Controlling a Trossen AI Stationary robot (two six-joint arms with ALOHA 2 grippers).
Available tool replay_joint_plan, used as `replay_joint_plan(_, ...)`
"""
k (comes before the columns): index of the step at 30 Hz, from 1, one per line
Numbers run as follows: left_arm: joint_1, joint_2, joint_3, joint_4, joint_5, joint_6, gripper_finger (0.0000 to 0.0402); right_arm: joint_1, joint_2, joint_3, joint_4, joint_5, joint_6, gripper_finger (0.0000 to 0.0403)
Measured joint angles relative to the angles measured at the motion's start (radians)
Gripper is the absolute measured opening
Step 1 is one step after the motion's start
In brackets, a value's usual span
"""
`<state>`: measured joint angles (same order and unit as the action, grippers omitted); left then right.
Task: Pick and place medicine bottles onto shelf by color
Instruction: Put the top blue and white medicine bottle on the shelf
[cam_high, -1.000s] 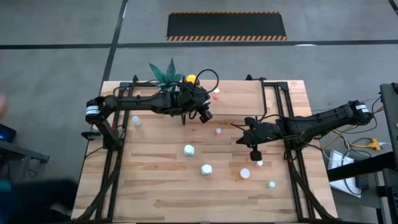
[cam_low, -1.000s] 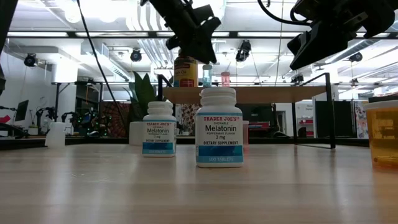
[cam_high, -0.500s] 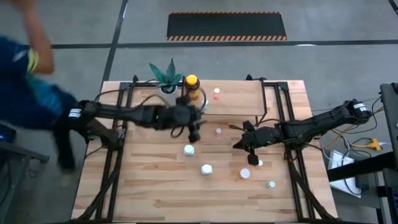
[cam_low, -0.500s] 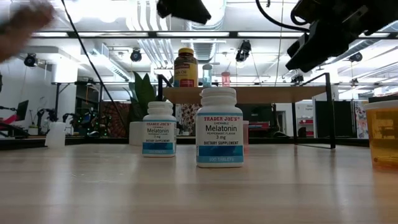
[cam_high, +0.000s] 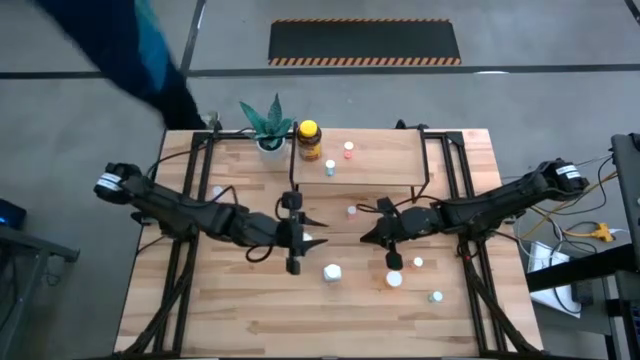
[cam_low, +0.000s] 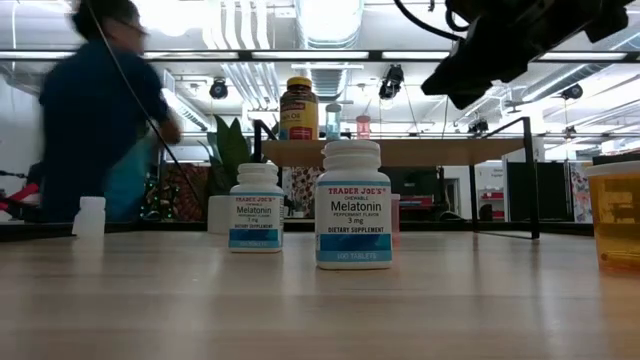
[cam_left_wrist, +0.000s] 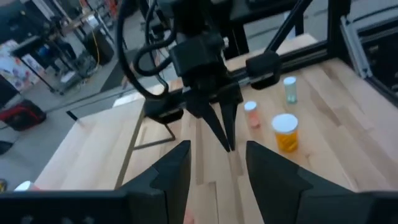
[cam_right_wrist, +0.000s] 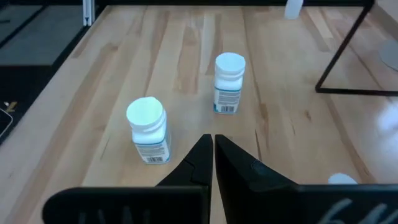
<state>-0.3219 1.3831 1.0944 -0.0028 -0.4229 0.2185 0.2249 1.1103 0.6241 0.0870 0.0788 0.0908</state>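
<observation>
Change, left arm: has swung from the shelf area down to centre table; left hand (cam_high: 300, 238) now hovers beside a white-capped white medicine bottle (cam_high: 306, 240), left of centre in the high view.
Change, right arm: has eased leftward; right hand (cam_high: 372, 234) sits right of centre, facing the left one.
Change, person: blurred figure in blue (cam_low: 100, 120) now stands behind the table at left of the low view; earlier only a hand blur showed there.
Left hand state: fingers (cam_left_wrist: 174, 171) spread apart, nothing between them.
Right hand state: fingers (cam_right_wrist: 199, 163) pressed together, holding nothing.
Shelf: low light-wood board on black legs (cam_high: 375, 160), upper centre of the high view; carries the large amber bottle with yellow cap (cam_high: 308, 140) and two tiny bottles, one pale-capped (cam_high: 329, 168), one pink with a white cap.
Table: light wooden table (cam_high: 230, 300); other small bottles remain scattered lower centre.
Low view only: "Melatonin" labels on two white bottles (cam_low: 352, 205).
Left wrist view only: orange vial with white cap (cam_left_wrist: 286, 132) past the right hand.
Right wrist view only: two white bottles (cam_right_wrist: 148, 129) standing well apart.
</observation>
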Motion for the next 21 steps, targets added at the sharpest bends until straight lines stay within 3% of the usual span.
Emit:
replay_joint_plan(11,-0.001,-0.174,-0.244,0.212,-0.005,0.009,0.0137,-0.003,0.155,0.151,-0.001,0.000,-0.039,0.0021)
replay_joint_plan(15,0.000,-0.251,-0.306,0.239,-0.006,0.010,0.0137,-0.003,0.221,0.217,-0.002,0.000,-0.039,0.0062)
replay_joint_plan(21,-0.001,-0.331,-0.402,0.291,-0.009,0.005,0.0137,-0.003,0.342,0.348,-0.006,0.010,-0.053,0.0156)
